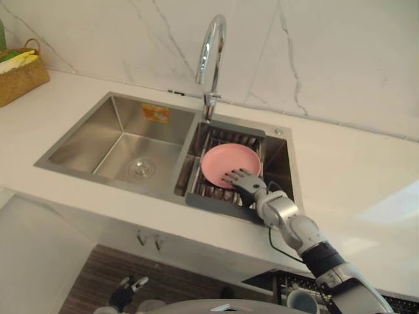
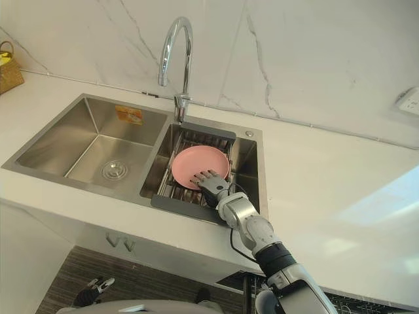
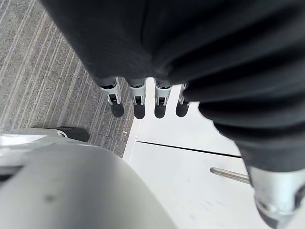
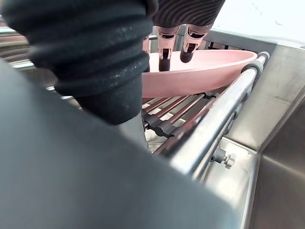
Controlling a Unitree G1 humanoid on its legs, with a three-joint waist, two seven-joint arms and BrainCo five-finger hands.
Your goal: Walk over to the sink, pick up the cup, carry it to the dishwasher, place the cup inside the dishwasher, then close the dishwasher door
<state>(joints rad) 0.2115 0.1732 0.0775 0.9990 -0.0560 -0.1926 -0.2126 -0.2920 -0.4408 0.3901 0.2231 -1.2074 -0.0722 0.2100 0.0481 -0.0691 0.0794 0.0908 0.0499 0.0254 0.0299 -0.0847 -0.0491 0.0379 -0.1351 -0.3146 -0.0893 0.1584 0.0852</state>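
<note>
A pink shallow plate [image 1: 226, 160] lies on the drying rack [image 1: 203, 199] in the right basin of a steel double sink [image 1: 78, 139]. My right hand [image 1: 243, 180] reaches over the counter's front edge into that basin. Its straight fingers [image 4: 164, 45] lie over the plate's near rim [image 4: 205, 71], and the thumb is hidden. No cup is visible in the sink. My left hand [image 3: 138, 93] hangs low beside me with straight fingers, over the striped floor and a white cabinet front [image 3: 190, 186].
A tall chrome faucet [image 1: 211, 52] stands behind the divider between the basins. A woven basket [image 1: 19, 75] sits at the counter's far left. Dark dishwasher racks [image 1: 393, 302] show below the white counter [image 1: 353, 190] at the lower right. A wall socket [image 2: 409, 101] is on the right.
</note>
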